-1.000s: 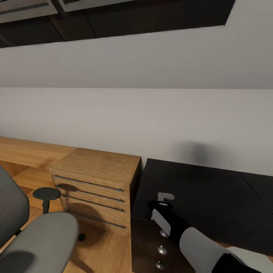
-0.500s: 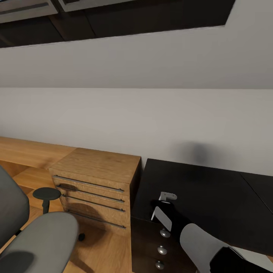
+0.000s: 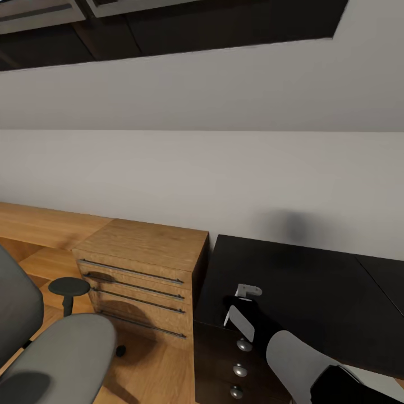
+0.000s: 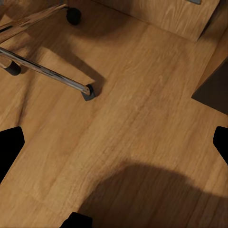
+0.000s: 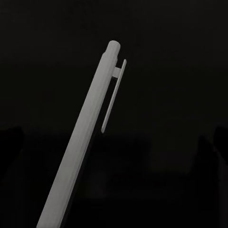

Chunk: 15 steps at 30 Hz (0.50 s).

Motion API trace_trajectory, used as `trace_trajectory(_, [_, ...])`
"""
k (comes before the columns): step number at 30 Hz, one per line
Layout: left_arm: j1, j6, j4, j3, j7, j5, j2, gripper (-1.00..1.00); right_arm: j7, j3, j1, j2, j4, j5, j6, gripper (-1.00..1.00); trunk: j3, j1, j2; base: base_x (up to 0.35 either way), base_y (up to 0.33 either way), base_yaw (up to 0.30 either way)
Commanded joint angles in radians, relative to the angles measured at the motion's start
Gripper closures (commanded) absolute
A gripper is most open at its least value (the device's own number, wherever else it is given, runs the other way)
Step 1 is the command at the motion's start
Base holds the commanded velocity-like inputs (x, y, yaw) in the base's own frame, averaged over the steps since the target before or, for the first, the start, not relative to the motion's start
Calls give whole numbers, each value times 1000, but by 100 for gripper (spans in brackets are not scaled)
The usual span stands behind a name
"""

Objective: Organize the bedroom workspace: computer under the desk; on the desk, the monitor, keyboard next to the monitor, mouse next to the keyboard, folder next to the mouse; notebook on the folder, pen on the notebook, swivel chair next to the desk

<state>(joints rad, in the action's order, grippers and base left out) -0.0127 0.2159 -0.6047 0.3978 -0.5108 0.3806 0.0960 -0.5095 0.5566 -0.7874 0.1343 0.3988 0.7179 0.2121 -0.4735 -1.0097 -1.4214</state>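
Your desk (image 3: 303, 280) lies black and bare beneath the right gripper (image 3: 247, 292), with the swivel chair (image 3: 56, 348) well off to its left. You are on the pen step: the pen (image 5: 90, 142) lies between the right jaws, still wide open around it. No folder or notebook is visible, so find that stack before placing the pen. Left gripper (image 4: 114, 142) hangs spread and empty over the floor (image 4: 142, 118).

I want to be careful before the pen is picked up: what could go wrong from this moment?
1. The pen lies on bare black desk. No notebook shows beneath it, so leaving it here would likely misplace it.
2. The right gripper is near the desk's left edge, so a round pen could roll off to the floor.
3. The jaws do not grip the pen yet, so it may slip as they close.
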Motion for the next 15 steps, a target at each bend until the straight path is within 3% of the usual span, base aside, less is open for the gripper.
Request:
trace_trajectory(1, [-1,7,0,7,-6,11,-1,-100,-8,9,-1,-1,2,5,6,-100,-1,0,-1,0,0,0])
trace_trajectory(9, [-1,7,0,7,-5,11,-1,-100,-9,8,-1,-1,2,5,9,-100,-1,0,-1,0,0,0])
trace_trajectory(10, [-1,7,0,7,-5,11,-1,-100,-9,9,-1,-1,2,4,10,100,-1,0,-1,0,0,0])
trace_trajectory(15, [-1,7,0,8,-5,11,-1,-100,-12,9,-1,-1,2,3,13,100,-1,0,-1,0,0,0])
